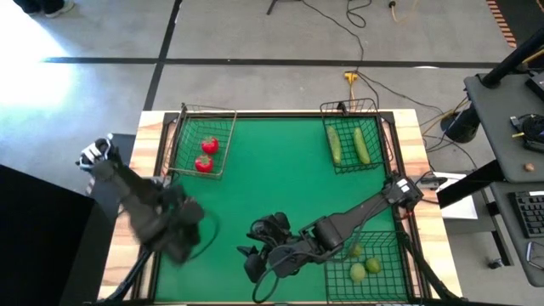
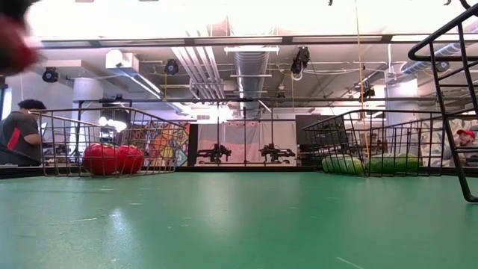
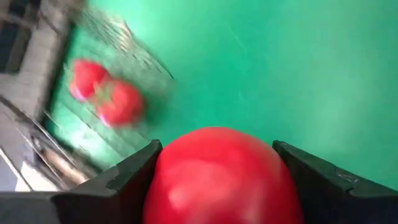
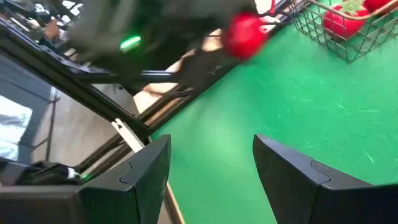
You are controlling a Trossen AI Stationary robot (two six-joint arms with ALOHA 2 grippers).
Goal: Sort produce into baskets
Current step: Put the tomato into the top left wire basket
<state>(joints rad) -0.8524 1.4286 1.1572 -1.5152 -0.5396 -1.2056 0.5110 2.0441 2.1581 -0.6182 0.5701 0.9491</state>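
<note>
My left gripper [image 1: 174, 212] is over the mat's left side, blurred, and shut on a red tomato [image 3: 224, 177]. The tomato also shows in the right wrist view [image 4: 245, 34] and at the low view's top left [image 2: 15, 45]. In the high view the arm hides it. My right gripper [image 1: 253, 259] is open and empty, high over the mat's near middle. The far left wire basket [image 1: 202, 140] holds two tomatoes [image 1: 206, 153]. The far right basket [image 1: 350, 136] holds two cucumbers [image 1: 348, 144]. The near right basket [image 1: 367, 263] holds limes [image 1: 364, 268]. My left gripper pinches the tomato between its two fingers [image 3: 121, 183], one on each of its opposite sides [image 3: 168, 180]. The tomato is lifted clear of the mat, well above it in the right wrist view and the low view.
The green mat [image 1: 272, 178] lies bare between the three baskets. The wooden table edge [image 1: 123, 238] runs along the left. A person [image 2: 19, 134] sits in the room beyond the table.
</note>
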